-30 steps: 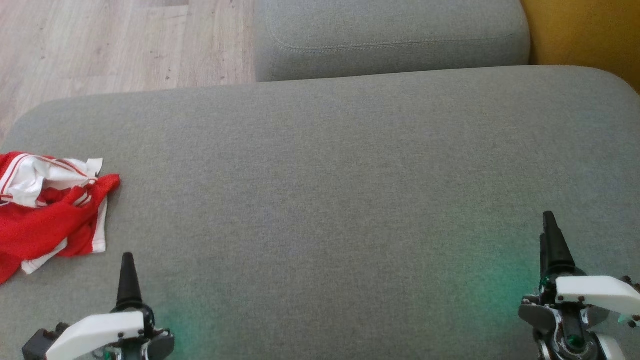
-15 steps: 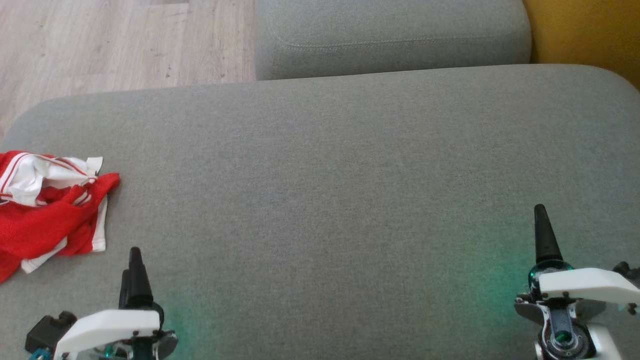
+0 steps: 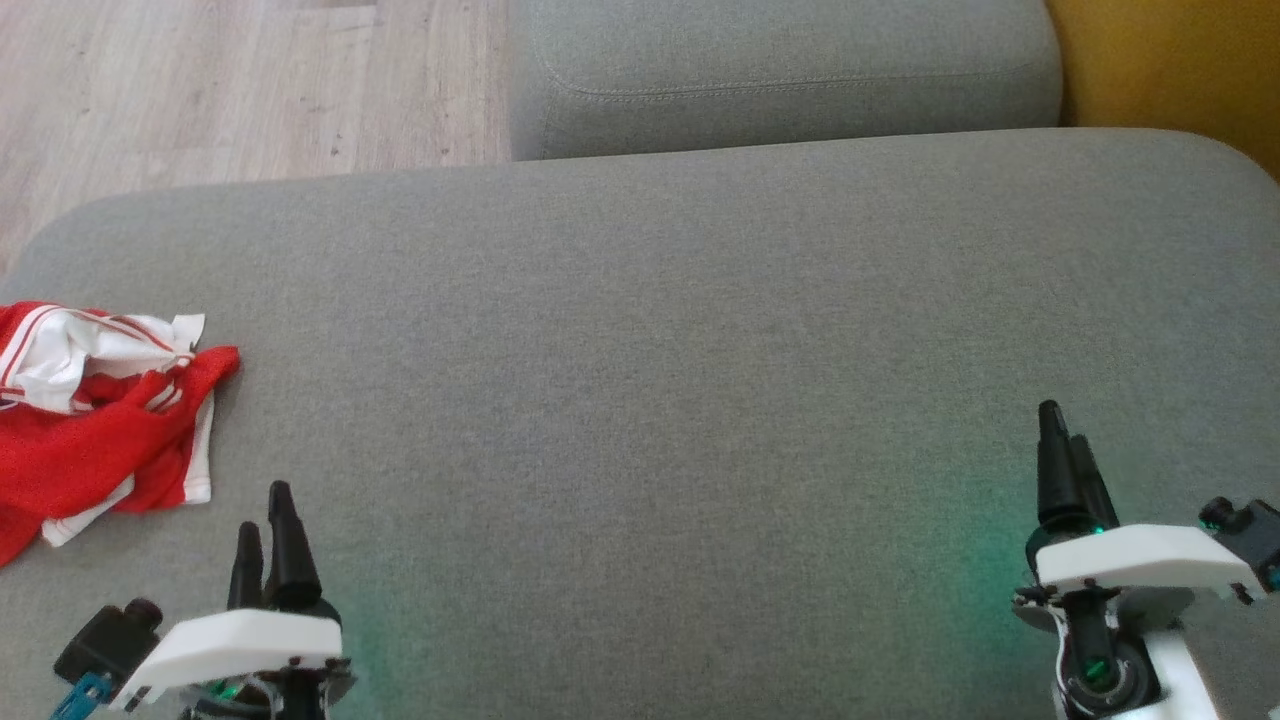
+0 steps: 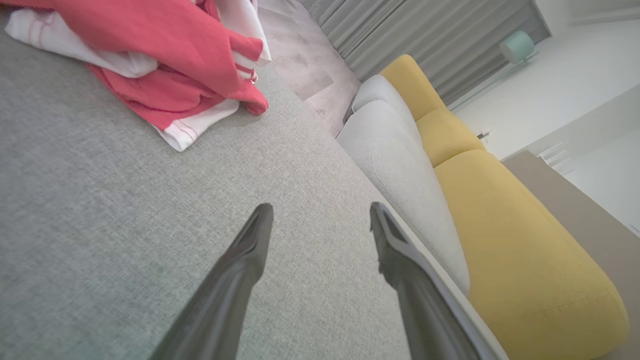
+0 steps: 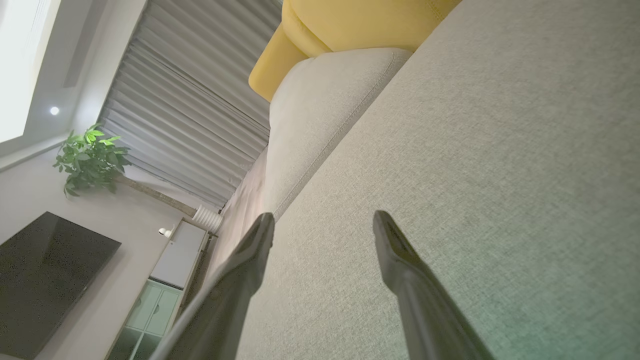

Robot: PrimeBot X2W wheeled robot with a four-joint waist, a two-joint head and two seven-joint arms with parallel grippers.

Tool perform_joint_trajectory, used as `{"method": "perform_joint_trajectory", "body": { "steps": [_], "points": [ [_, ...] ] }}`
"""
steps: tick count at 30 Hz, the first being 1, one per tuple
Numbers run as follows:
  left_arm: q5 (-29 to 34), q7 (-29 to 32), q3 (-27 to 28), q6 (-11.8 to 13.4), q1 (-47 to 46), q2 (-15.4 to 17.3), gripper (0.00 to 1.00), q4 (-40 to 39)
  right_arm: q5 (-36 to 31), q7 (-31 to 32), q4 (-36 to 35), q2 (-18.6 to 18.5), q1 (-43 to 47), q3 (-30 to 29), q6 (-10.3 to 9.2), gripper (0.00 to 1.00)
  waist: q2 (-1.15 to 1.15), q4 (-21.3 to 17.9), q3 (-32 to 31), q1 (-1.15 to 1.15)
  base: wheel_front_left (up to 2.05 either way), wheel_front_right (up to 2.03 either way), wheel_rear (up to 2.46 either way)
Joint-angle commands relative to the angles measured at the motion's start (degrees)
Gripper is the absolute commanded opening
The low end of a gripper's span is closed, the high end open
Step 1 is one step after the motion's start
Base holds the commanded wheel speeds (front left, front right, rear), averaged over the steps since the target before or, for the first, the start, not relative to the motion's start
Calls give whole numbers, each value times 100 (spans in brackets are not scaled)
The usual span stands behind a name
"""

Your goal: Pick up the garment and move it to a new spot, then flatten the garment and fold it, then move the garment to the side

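Observation:
The garment [image 3: 90,420] is a crumpled red and white jersey lying at the left edge of a grey sofa cushion [image 3: 650,350]; in the left wrist view the garment [image 4: 165,65] sits at the top left. My left gripper [image 3: 265,510] hovers open at the lower left, just right of and nearer than the jersey, touching nothing. Its fingers [image 4: 250,245] stand apart over bare fabric. My right gripper [image 3: 1060,430] is open at the lower right, far from the garment, with its fingers [image 5: 395,250] spread over grey cushion.
A second grey cushion [image 3: 780,70] lies beyond the main one, with yellow upholstery [image 3: 1170,60] at the top right. Wooden floor [image 3: 230,80] shows at the top left. The cushion's wide middle is bare fabric.
Both grippers have turned about their wrists, so two fingers of each now show side by side. The right gripper has shifted slightly left and up. The garment has not moved.

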Motion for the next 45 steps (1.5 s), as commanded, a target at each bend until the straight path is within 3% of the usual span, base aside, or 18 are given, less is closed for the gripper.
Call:
{"method": "perform_joint_trajectory", "body": {
  "steps": [1,45],
  "points": [
    [249,-86,30,-19,-277,66,100,-135,-250,-102,-136,-68,-326,107,-1,100,0,2,-2,0,0,0,0],
    [3492,-817,-177,53,-302,106,100,99,-3457,-826,406,-43,-593,599,-3,100,0,-47,-4,0,0,0,0]
  ]
}}
